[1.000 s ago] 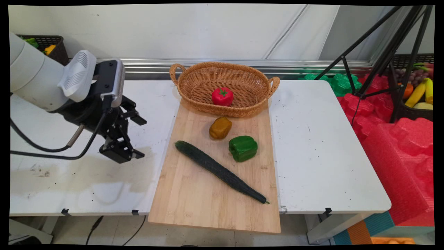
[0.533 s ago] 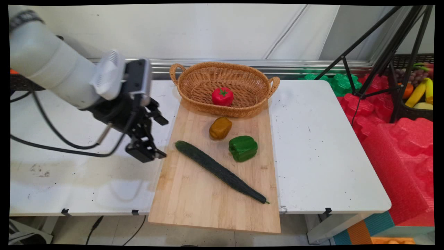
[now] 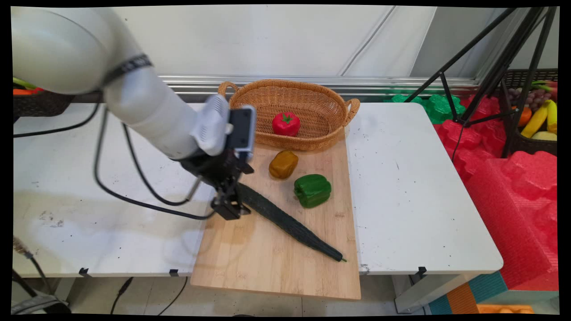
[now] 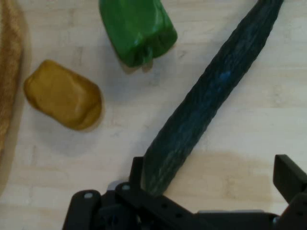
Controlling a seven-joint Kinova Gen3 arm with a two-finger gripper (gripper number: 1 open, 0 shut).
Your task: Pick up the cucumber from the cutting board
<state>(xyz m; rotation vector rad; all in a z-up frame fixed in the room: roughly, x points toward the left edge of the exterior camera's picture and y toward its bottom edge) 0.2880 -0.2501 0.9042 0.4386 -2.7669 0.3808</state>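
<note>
A long dark green cucumber (image 3: 285, 220) (image 4: 216, 91) lies slantwise on a wooden cutting board (image 3: 267, 263) (image 4: 268, 124). My gripper (image 3: 229, 205) (image 4: 211, 175) hovers open over the cucumber's left end, which sits between the fingers, close to one fingertip (image 4: 136, 167). A green bell pepper (image 3: 312, 190) (image 4: 136, 28) and a brownish-yellow pepper (image 3: 283, 164) (image 4: 64, 94) lie on the board beyond the cucumber. Behind them stands a wicker basket (image 3: 250, 93) (image 4: 9, 72) with a red tomato (image 3: 286, 123) in it.
The board overhangs the white table's (image 3: 401, 178) near edge. Black cables hang from the arm over the table's left half. Off the table to the right are a black tripod (image 3: 490, 76), red foam (image 3: 513, 187) and a dark basket of fruit (image 3: 535, 129).
The arm has swung right from over the bare table's left side onto the cutting board, bringing the gripper above the cucumber's left end. Nothing on the board has moved.
</note>
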